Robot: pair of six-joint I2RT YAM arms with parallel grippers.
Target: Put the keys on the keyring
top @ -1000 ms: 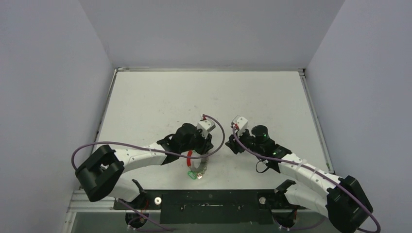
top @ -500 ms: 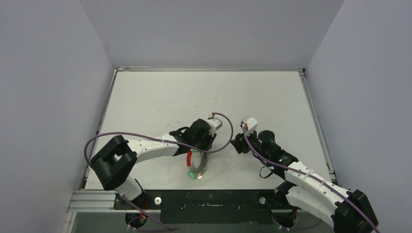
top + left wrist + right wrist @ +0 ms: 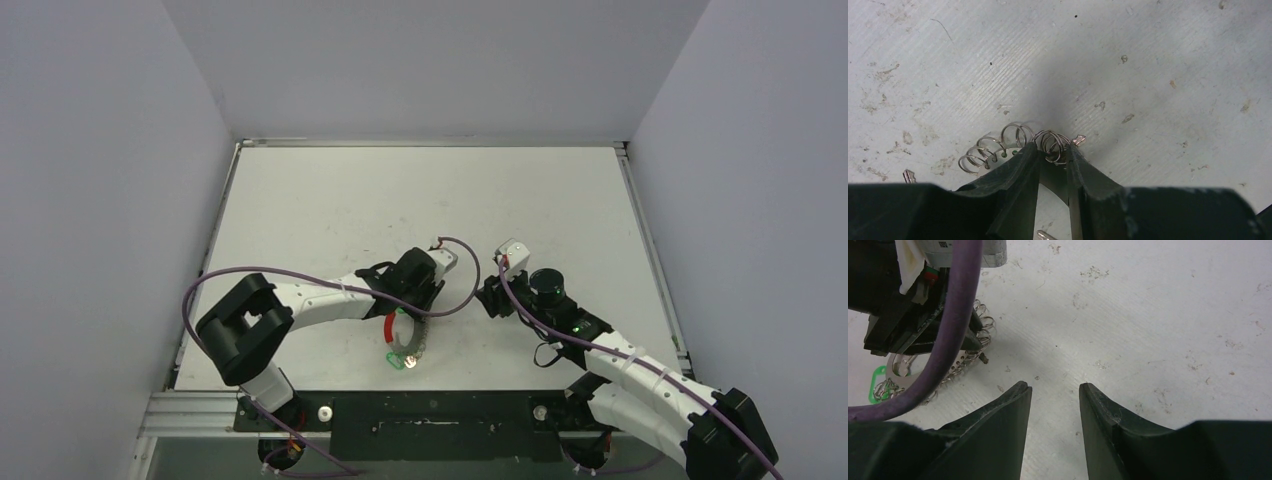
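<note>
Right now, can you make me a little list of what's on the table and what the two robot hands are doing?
table: white and scuffed
keyring: lying near the front edge, with its red arc on the left in the top view
silvery loops: fringe the keyring
green key tag: at the keyring's near end
left gripper: down on the keyring, jaws narrow, seemingly pinching a loop
right gripper: open, empty, over bare table to the keyring's right
</note>
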